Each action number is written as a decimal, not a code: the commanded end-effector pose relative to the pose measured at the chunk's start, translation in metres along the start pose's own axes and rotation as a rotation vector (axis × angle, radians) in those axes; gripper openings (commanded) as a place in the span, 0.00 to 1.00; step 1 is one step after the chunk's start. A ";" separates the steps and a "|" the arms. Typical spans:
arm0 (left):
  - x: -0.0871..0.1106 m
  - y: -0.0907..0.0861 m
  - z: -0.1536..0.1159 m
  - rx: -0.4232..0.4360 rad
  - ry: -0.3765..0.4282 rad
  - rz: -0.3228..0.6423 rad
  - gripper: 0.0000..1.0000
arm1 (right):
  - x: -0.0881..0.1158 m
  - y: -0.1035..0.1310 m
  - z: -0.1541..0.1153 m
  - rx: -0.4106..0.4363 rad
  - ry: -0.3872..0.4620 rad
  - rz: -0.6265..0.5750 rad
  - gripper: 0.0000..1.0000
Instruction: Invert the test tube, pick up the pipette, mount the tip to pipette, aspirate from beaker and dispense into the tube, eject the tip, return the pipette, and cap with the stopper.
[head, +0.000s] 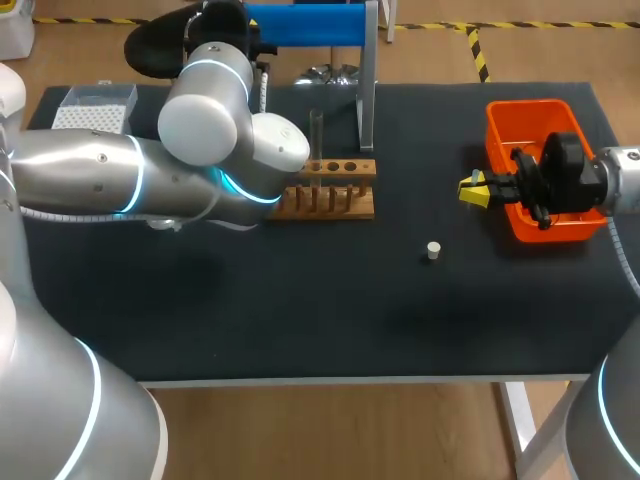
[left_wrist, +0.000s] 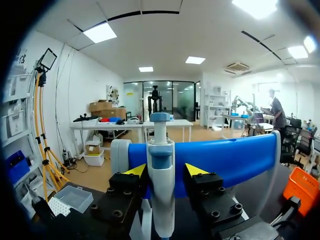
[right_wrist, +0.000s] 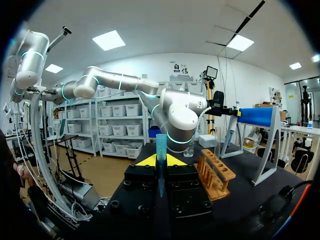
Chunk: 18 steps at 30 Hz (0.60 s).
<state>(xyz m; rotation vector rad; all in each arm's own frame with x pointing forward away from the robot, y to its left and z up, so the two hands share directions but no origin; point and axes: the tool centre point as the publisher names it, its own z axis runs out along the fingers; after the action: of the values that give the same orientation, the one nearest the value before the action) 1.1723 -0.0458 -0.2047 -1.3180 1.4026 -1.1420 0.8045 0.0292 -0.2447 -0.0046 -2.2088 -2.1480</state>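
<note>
The white and blue pipette (left_wrist: 161, 155) hangs on the blue stand (left_wrist: 225, 157) at the table's back, and my left gripper (left_wrist: 165, 170) is part open around its body, one finger on each side. In the head view my left arm (head: 200, 120) hides that gripper and the pipette. At the right my right gripper (head: 475, 190) hovers beside the orange bin (head: 500, 130), shut on a thin blue-green pipette tip (right_wrist: 160, 145). A clear test tube (head: 316, 130) stands upright in the wooden rack (head: 335, 188). The small white stopper (head: 433, 250) lies on the mat in front of the rack.
A tip box (head: 95, 108) sits at the back left corner. A shiny metal stool base stands on the floor behind the table. The dark mat (head: 300, 300) stretches across the front.
</note>
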 end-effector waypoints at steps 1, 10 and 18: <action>0.001 0.002 0.004 0.003 -0.002 -0.001 0.44 | 0.001 0.000 0.000 0.002 -0.003 0.000 0.00; 0.000 0.003 0.005 0.001 -0.004 -0.002 0.43 | 0.001 0.000 0.000 0.002 -0.003 0.000 0.00; 0.000 0.003 0.005 0.001 -0.004 -0.002 0.34 | 0.001 0.000 0.000 0.002 -0.003 0.000 0.00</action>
<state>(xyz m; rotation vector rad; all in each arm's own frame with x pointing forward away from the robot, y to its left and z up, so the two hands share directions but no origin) 1.1734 -0.0444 -0.2061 -1.3227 1.4026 -1.1382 0.8045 0.0292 -0.2447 -0.0046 -2.2088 -2.1480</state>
